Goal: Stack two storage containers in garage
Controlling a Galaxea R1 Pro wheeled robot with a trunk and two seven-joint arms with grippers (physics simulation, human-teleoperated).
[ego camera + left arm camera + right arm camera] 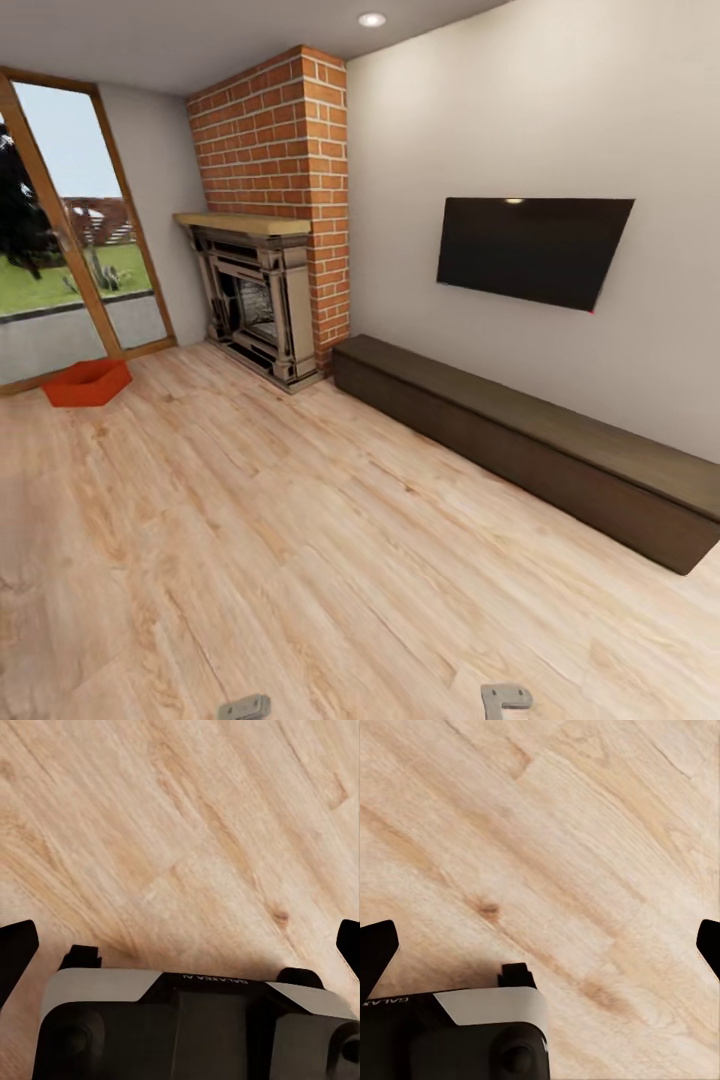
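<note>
Both grippers, left (180, 945) and right (540, 945), hung spread wide and empty, pointing down at plank floor (330, 560). One red-orange container (88, 382) sat by the glass door (70, 240), well apart. Likely light, thin-walled (may flex); grip opposite rims.

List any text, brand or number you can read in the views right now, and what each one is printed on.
"GALAXEA AI": printed on the robot's dark base, seen upside down in the left wrist view.
"GALA...": partial letters of the same print on the robot's base, cut off at the right wrist picture's edge.
Television, fireplace and storage container: no readable text.
</note>
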